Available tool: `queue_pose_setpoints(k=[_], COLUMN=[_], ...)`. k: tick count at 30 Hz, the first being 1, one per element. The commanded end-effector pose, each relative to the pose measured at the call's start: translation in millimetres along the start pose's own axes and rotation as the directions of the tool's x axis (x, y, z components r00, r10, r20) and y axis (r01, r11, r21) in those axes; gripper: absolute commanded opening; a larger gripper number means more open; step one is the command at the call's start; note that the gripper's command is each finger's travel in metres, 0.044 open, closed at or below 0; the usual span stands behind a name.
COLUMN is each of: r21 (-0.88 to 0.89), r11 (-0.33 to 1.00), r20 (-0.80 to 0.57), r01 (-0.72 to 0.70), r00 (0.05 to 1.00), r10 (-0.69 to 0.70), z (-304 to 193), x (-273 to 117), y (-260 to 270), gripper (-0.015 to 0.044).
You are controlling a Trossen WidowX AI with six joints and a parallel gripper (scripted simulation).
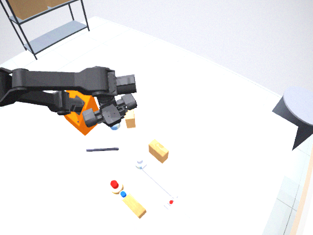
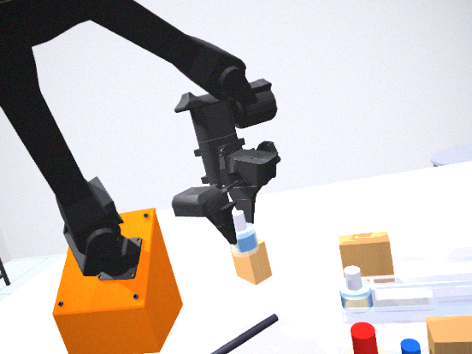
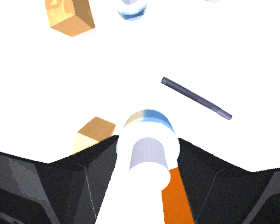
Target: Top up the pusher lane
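My gripper (image 2: 244, 233) (image 3: 148, 142) is shut on the loose jar (image 1: 115, 126) (image 2: 246, 244) (image 3: 149, 120), which has a white cap and a blue and cream band. The jar is nearly upright, held above the table; the fingers are at its upper part. The matching jar (image 1: 140, 164) (image 2: 356, 297) (image 3: 132, 10) stands at the near-left end of the clear lane (image 1: 155, 183) (image 2: 402, 316), away from my gripper. A pale piece lies behind it in the exterior view; whether it is the pusher plate I cannot tell. The low front stop is hard to make out.
Wooden blocks stand behind the held jar (image 1: 130, 121) (image 2: 255, 266) (image 3: 97, 129), beyond the lane (image 1: 159, 151) (image 2: 366, 256) and before it (image 1: 134, 205) (image 2: 451, 337). A red-capped jar (image 1: 114, 184) (image 2: 363, 337) and a blue-capped one (image 1: 123, 194) (image 2: 410, 347) are near. A dark rod (image 1: 102, 149) (image 2: 248, 333) (image 3: 195, 97) lies flat.
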State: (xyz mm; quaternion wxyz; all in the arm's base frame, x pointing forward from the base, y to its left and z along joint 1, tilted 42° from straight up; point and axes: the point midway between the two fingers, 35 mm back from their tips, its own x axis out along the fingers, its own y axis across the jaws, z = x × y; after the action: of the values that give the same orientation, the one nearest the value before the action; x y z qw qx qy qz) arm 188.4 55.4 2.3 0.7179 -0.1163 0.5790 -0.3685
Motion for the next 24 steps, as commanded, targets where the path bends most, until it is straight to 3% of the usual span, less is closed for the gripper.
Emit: queue_pose_setpoints(k=[1,24], r21=[-0.014,-0.300], r11=[1.000,0.954], r20=[-0.009,-0.002], r01=[0.001,0.006], r00=[1.000,1.000], r10=[-0.001,-0.006], z=[5,106], x=[-1,50], y=[1,13], gripper=[0.0000,0.0000])
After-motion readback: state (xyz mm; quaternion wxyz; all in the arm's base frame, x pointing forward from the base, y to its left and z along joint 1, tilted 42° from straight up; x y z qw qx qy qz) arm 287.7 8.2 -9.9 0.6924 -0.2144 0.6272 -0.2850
